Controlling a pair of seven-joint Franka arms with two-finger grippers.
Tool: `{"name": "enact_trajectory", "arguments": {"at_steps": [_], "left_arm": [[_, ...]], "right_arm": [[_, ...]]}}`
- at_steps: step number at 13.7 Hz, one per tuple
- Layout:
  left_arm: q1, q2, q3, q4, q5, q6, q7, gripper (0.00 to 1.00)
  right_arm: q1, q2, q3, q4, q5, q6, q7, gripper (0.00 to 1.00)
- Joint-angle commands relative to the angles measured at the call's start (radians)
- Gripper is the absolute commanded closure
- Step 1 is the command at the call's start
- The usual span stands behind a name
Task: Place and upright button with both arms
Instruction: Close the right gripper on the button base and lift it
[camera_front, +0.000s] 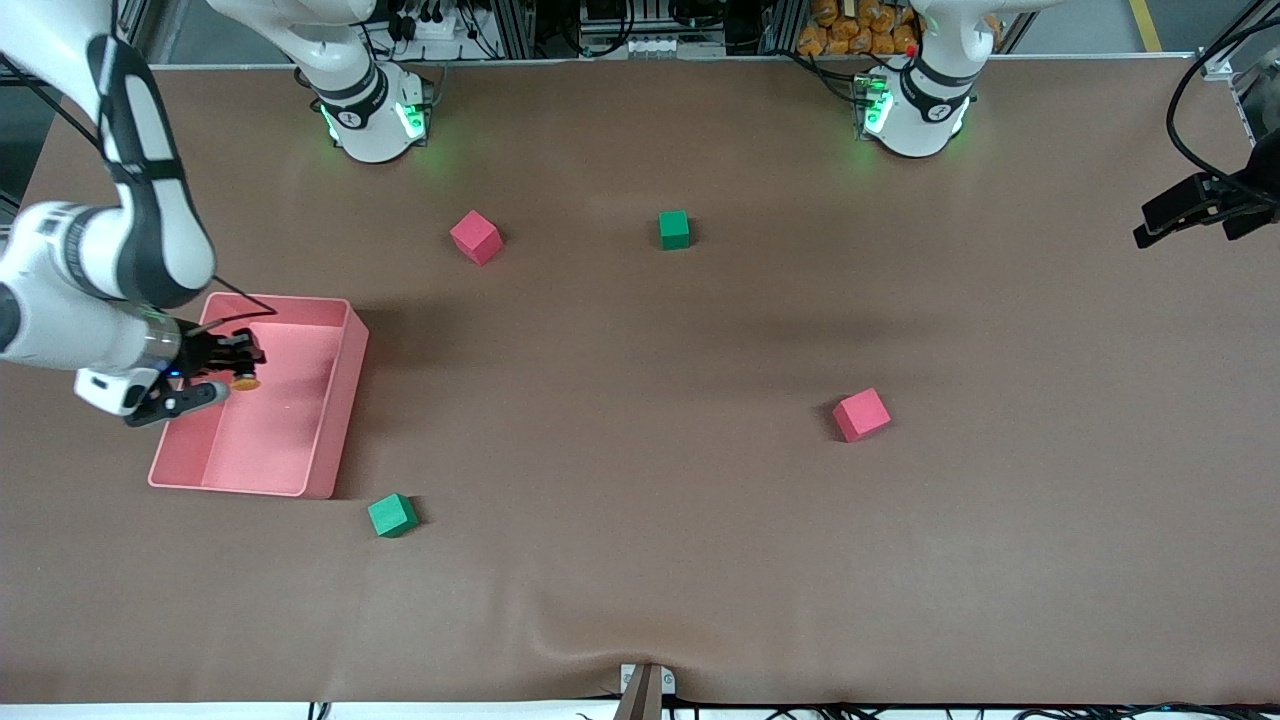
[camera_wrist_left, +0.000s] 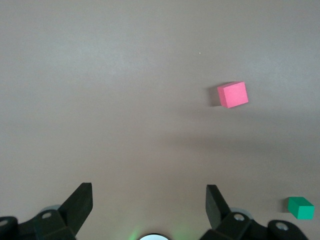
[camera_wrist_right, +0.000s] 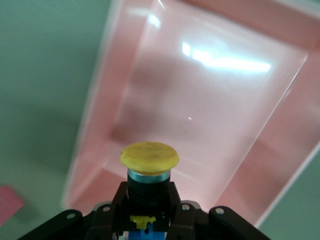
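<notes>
Right gripper (camera_front: 235, 368) clenched on one button (camera_front: 245, 381) over one pink bin (camera_front: 330, 440).
Left gripper (camera_wrist_left: 149, 205) released, waiting; two red cubes (camera_front: 476, 237), two green cubes (camera_front: 674, 229) on the table.

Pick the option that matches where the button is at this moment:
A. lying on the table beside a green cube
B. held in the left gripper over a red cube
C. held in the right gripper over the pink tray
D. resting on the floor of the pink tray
C: the right gripper is shut on the button, cap outward, above the pink tray; the left gripper is open and holds nothing.
</notes>
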Motion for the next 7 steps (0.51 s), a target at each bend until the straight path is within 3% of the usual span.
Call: {"name": "enact_trajectory", "arguments": {"at_steps": [1, 4, 7], "left_arm": [[0.010, -0.006, -0.005, -0.008, -0.017, 0.013, 0.025, 0.00], [0.013, -0.006, -0.005, -0.008, -0.019, 0.013, 0.024, 0.00], [0.013, -0.003, -0.005, -0.008, -0.017, 0.014, 0.018, 0.00]], "right_arm": [[0.080, 0.026, 0.001, 0.162, 0.006, -0.135, -0.004, 1.00], [0.224, 0.070, 0.001, 0.239, 0.023, -0.140, 0.045, 1.00], [0.377, 0.170, 0.001, 0.297, 0.137, -0.085, 0.242, 1.00]]}}
